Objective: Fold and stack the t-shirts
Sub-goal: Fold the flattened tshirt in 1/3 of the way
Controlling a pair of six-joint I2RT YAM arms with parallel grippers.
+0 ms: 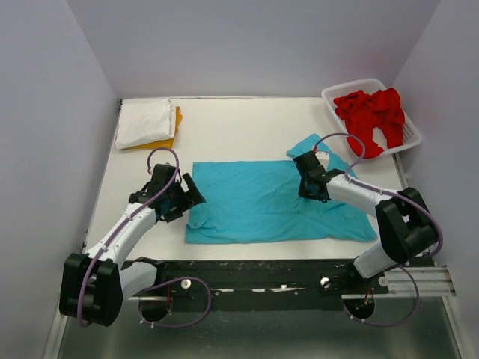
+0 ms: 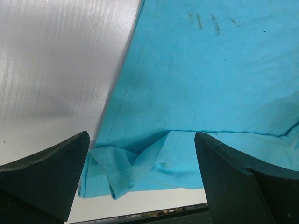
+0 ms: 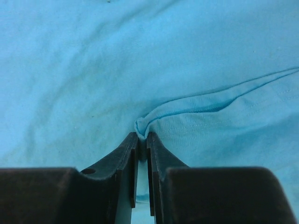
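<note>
Turquoise t-shirt (image 1: 262, 202) lies spread flat on the white surface (image 1: 239, 123), roughly rectangular, with one sleeve sticking out at its far right corner. Right fingers (image 3: 133, 142) are clenched almost together on the shirt's right part, pinching a small raised ridge of its cloth between their tips. A fold line runs away from that pinch to the right. Left fingers (image 2: 224, 172) are released and spread wide at the shirt's left edge, framing its rumpled near-left corner, where the hem is doubled over. Whether they touch the cloth cannot be told. Beyond the shirt's far left corner sits a folded white t-shirt (image 1: 144, 122) on top of an orange t-shirt (image 1: 177, 123). Beyond its far right corner, red t-shirts (image 1: 370, 120) lie bunched in a white slatted basket (image 1: 410, 134).
</note>
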